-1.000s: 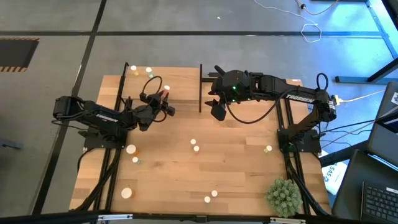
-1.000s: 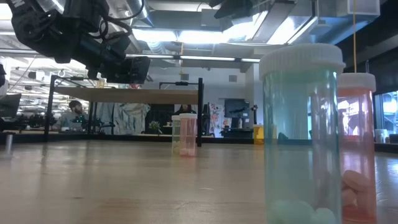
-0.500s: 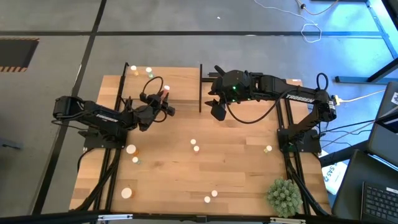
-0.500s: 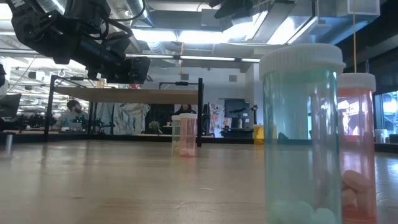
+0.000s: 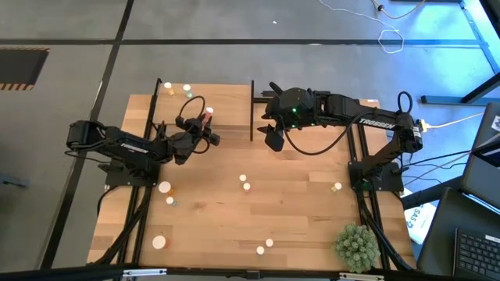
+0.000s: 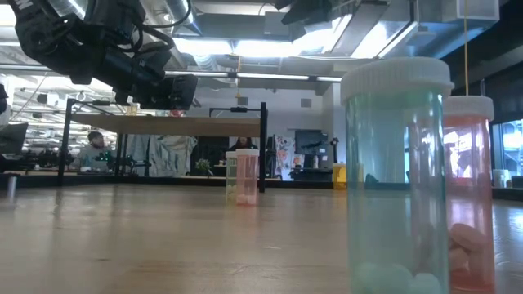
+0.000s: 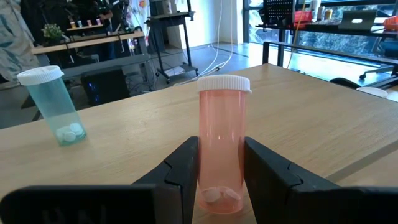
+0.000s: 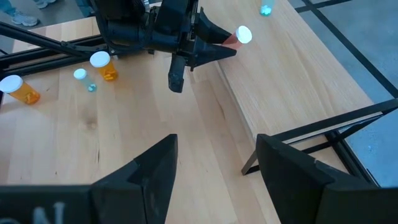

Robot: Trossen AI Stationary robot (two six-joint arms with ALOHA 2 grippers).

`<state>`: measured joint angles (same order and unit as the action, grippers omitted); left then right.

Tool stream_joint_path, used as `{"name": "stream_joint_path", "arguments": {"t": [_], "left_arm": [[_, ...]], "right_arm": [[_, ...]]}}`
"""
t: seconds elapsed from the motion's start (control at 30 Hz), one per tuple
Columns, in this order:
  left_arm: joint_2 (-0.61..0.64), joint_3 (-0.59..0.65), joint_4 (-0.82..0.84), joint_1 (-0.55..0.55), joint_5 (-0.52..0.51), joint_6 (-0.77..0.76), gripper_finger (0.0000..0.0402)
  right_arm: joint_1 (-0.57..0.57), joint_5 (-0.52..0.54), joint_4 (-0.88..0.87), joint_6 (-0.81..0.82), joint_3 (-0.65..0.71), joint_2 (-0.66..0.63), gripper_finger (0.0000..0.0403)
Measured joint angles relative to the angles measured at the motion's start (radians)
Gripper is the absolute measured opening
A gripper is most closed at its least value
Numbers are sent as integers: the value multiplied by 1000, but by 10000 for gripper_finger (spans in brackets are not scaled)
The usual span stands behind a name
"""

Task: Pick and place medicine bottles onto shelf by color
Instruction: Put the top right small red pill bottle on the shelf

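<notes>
High view: one wide counter [image 5: 297, 203] of pale, grained wood planks, set on a grey floor crossed by dark lines. At its far edge, one shelf [image 5: 226, 101]: a raised rectangular slab of the same light wood, with thin black upright posts.

Two dark jointed arms. Left arm [image 5: 117, 144] reaching over the shelf's near edge; left claw [image 5: 205, 125] clamped on one reddish bottle [image 7: 222, 143]. Clear plastic cylinder, ribbed white cap, a few pills at the bottom, upright between the two dark fingers [image 7: 180, 168] above the shelf. Cannot tell whether it touches the wood. Right arm [image 5: 367, 121] waiting by the shelf's right post; right claw [image 8: 211, 162] spread wide and empty.

One spiky green plant ball [image 5: 357, 246] at the near right corner.

Counted from above: eight white-capped bottles scattered on the counter, among them a larger orange one [image 5: 165, 187] and a close pair [image 5: 244, 183] at the middle. Two more at the shelf's far left corner, one a pale green bottle [image 7: 53, 106].

Low view: open office behind, ceiling lights, one seated person [image 6: 98, 147].
</notes>
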<state>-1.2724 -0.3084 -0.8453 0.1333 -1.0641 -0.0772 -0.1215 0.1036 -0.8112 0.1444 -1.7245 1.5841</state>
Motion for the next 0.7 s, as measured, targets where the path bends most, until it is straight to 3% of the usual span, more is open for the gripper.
{"name": "stream_joint_path", "arguments": {"t": [0.7], "left_arm": [[0, 1, 2, 0, 38, 8, 108]], "right_arm": [[0, 0, 0, 3, 0, 0, 220]]}}
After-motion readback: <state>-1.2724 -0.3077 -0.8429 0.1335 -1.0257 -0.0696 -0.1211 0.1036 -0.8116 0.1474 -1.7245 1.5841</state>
